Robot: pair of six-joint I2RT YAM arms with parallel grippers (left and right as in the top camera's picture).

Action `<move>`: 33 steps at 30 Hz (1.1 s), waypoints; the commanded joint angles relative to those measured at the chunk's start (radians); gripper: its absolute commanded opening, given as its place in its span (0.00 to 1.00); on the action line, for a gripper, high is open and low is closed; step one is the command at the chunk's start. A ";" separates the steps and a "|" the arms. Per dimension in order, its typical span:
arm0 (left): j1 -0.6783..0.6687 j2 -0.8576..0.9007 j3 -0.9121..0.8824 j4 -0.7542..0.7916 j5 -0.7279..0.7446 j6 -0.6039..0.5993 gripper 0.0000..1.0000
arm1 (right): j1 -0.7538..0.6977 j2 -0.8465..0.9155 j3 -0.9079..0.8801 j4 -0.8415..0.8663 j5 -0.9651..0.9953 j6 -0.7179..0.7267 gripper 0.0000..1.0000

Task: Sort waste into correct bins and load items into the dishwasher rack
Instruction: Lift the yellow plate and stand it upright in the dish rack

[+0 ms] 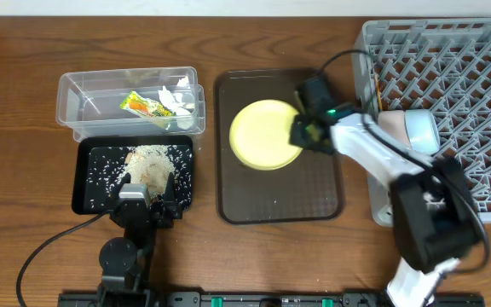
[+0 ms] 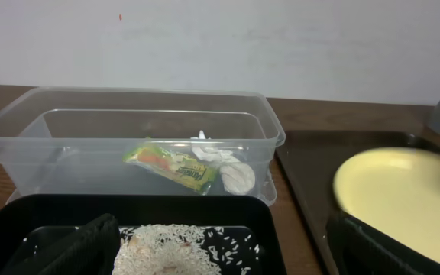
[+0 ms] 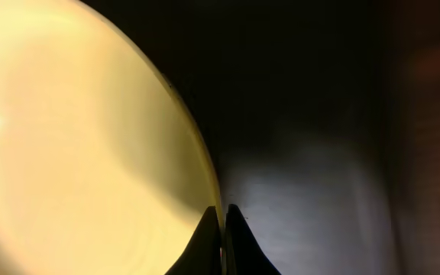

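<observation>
The yellow plate (image 1: 261, 134) lies on the dark brown serving tray (image 1: 280, 192). My right gripper (image 1: 303, 132) is shut on the plate's right rim; in the right wrist view its fingers (image 3: 223, 210) pinch the plate's edge (image 3: 75, 137). My left gripper (image 1: 147, 200) is open above the black tray (image 1: 88, 183), over the rice heap (image 1: 147, 162). The clear tub (image 1: 75, 94) holds the snack wrapper (image 1: 143, 106) and paper scraps (image 1: 177, 101). A light blue bowl (image 1: 422, 128) and a white bowl (image 1: 392, 126) sit in the grey rack (image 1: 459, 68). I cannot see the cup or chopsticks.
The left wrist view shows the tub (image 2: 128, 95) with wrapper (image 2: 173, 164) and scraps (image 2: 228, 168), the rice (image 2: 178, 248) in the black tray (image 2: 128, 205), and the plate (image 2: 403, 195) to the right. The rack stands right of the serving tray; the right arm crosses its left edge.
</observation>
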 commanded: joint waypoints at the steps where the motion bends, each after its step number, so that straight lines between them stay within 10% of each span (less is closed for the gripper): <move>1: -0.001 -0.006 -0.030 -0.018 -0.005 0.006 0.89 | -0.071 -0.208 0.007 -0.002 0.147 -0.117 0.01; 17: -0.001 -0.006 -0.030 -0.018 -0.005 0.006 0.89 | -0.347 -0.620 0.005 -0.065 1.167 -0.568 0.01; 33: -0.001 -0.006 -0.030 -0.018 -0.005 0.006 0.89 | -0.504 -0.303 0.005 0.006 1.182 -0.677 0.01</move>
